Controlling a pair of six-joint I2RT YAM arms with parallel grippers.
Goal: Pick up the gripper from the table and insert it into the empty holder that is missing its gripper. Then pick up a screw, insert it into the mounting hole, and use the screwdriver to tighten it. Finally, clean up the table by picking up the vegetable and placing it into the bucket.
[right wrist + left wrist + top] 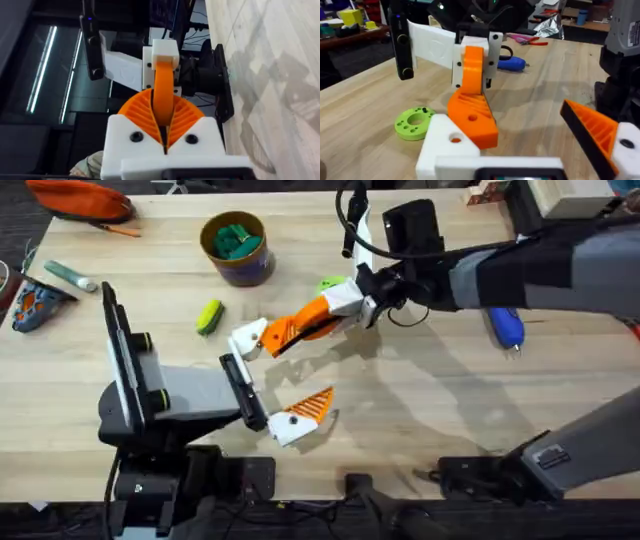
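Beside the bucket (250,272): the yellow vegetable (208,317) lies on the wood just below it, not inside; green pieces sit in the tub.
Right gripper (325,313): past the bucket's lower right, its 2 orange pads pressed together on the gripper (300,328), the orange finger piece.
Holder (245,338): white block below the bucket, touching the orange piece's end.
Left gripper (285,368): spread wide apart, 2 orange fingers (312,406) fitted.
Screwdriver (506,327): blue, lying far right of the bucket.
Green disc (330,283): flat, right of the bucket.
Marker pen (70,276): left of the bucket.
Surface: pale wooden table (420,410), planks visible.
Room: dark, cluttered shelves behind.
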